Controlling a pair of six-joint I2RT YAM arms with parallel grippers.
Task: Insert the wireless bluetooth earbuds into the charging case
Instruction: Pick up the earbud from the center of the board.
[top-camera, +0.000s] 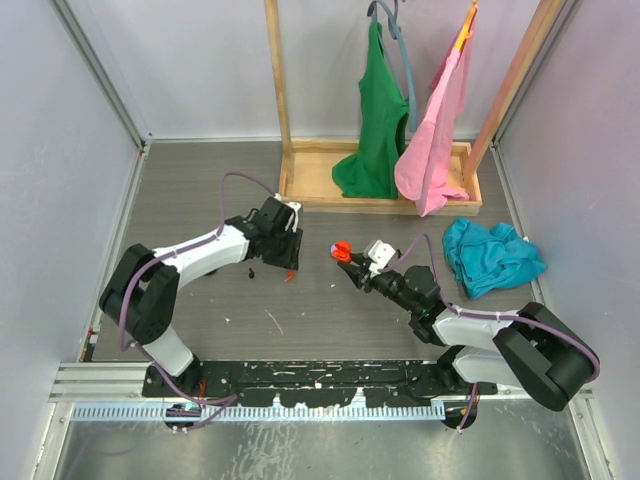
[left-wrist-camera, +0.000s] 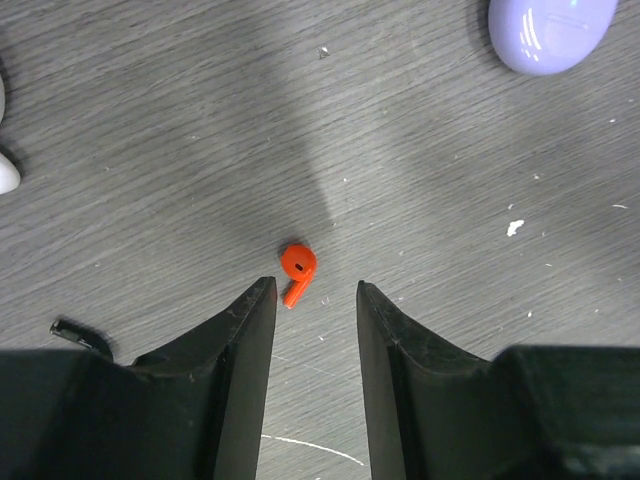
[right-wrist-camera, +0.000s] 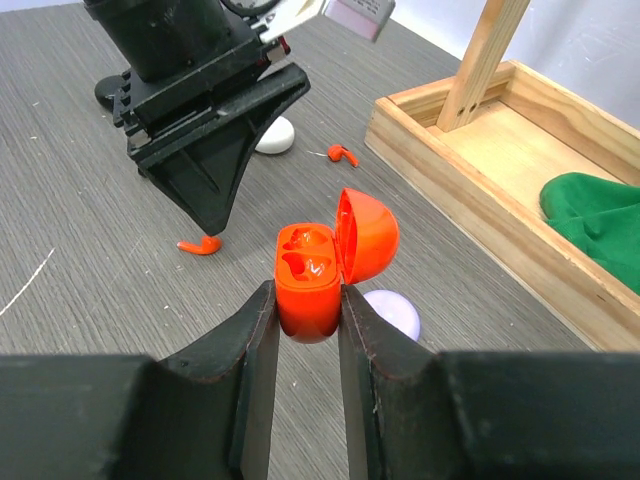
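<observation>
Small red stemmed plastic earbud (left-wrist-camera: 297, 272), lying loose on the grey wood-grain tabletop (left-wrist-camera: 150, 120) just ahead of the fingertips of the left gripper (left-wrist-camera: 314, 290), whose jaws stand apart and touch nothing. The right gripper (right-wrist-camera: 306, 300) is clamped on the lower half of the glossy red rounded charging case (right-wrist-camera: 308, 285). It holds the case above the tabletop with the hinged lid standing open, and both moulded wells appear empty. A second red earbud (right-wrist-camera: 343, 154) lies farther off, near the wall of the light wooden tray (right-wrist-camera: 430, 150). A lilac rounded case (left-wrist-camera: 545, 35) rests on the tabletop, apart from the action. Judged progress: early. The case is open and presented, but no bud is seated or even grasped. What is left is to pick up each red bud, carry it to the case and press it into its well.
</observation>
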